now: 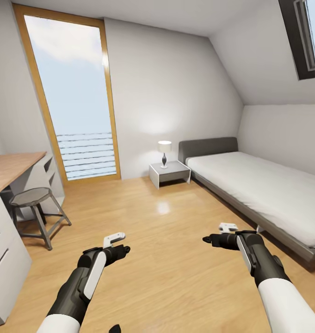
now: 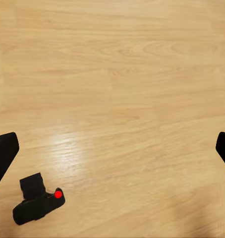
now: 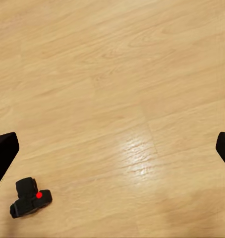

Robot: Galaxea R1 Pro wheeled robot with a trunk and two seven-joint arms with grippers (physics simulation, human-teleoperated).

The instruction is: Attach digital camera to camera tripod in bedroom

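While both pincers gape, digital camera lies floorward.

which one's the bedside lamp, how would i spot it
Start at the grey-framed bed along the right wall and go to its headboard end. Beside it stands a small white nightstand, and the lamp sits on top. It is lit, with a white shade on a dark curvy base, the one glowing thing at floor level.

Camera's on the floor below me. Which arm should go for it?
Left, probably. The digital camera lies on the wood floor and looks larger, so likely nearer, in the left wrist view than in the right. The left gripper and right gripper are both open and empty.
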